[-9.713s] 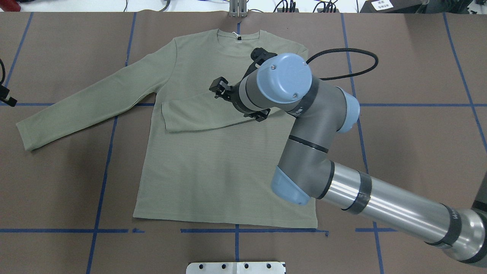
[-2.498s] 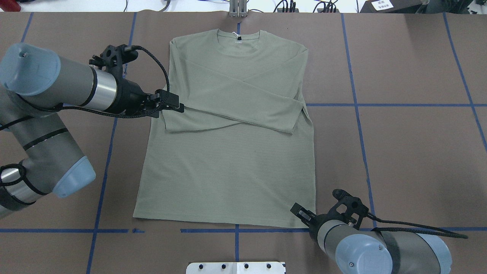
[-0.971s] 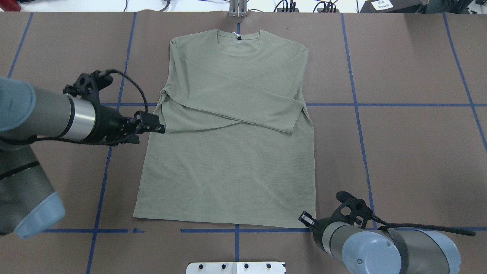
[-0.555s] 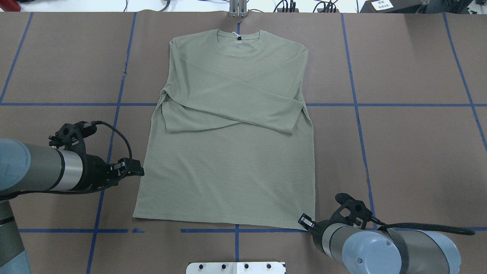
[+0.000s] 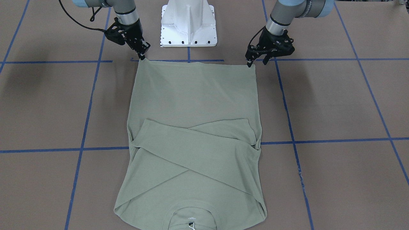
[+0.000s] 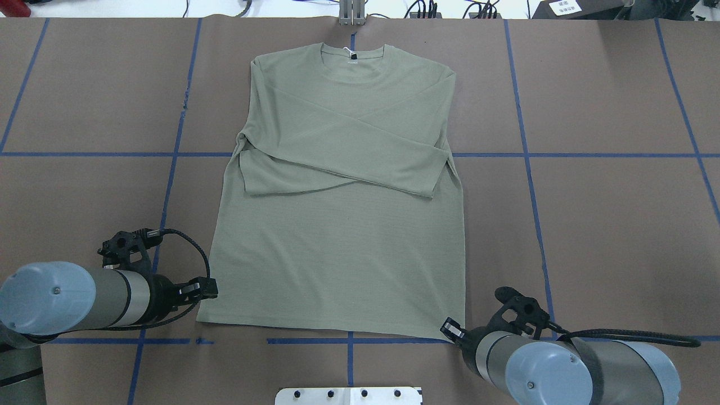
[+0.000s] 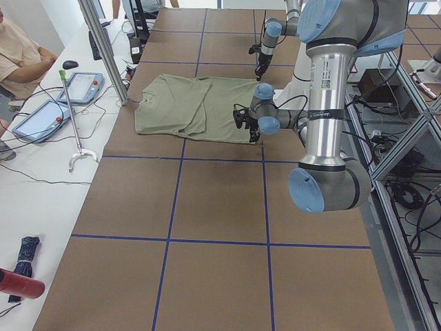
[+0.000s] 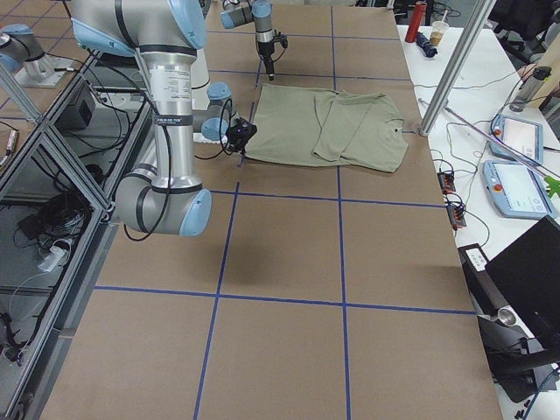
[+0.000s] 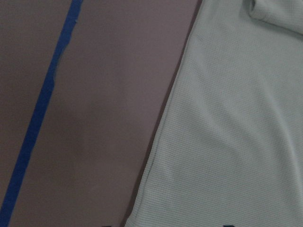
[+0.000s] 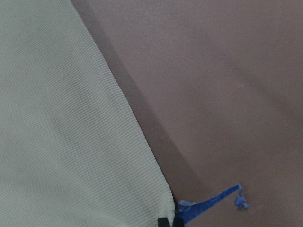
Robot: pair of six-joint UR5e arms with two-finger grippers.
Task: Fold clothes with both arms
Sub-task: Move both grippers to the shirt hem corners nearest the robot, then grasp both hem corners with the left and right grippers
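Note:
The sage-green shirt (image 6: 337, 236) lies flat on the table, collar at the far side. Both sleeves are folded across the chest (image 5: 195, 143). My left gripper (image 6: 209, 289) is open at the near left hem corner. It is on the right in the front view (image 5: 256, 63), and in the left wrist view the shirt's side edge (image 9: 156, 142) runs between its tips. My right gripper (image 6: 450, 328) sits at the near right hem corner (image 10: 168, 205). It appears shut on that corner, and narrows to a point there in the front view (image 5: 142, 57).
The white pedestal (image 5: 188, 22) stands just behind the hem, between the arms. Blue tape lines (image 6: 529, 154) grid the brown table cover. A metal post (image 6: 351, 14) stands beyond the collar. A side bench with tablets (image 7: 41, 114) and an operator lies past the far edge.
My left gripper has left the folded left sleeve and come down along the shirt's left side to the hem corner. My right gripper has come down from the chest to the right hem corner.

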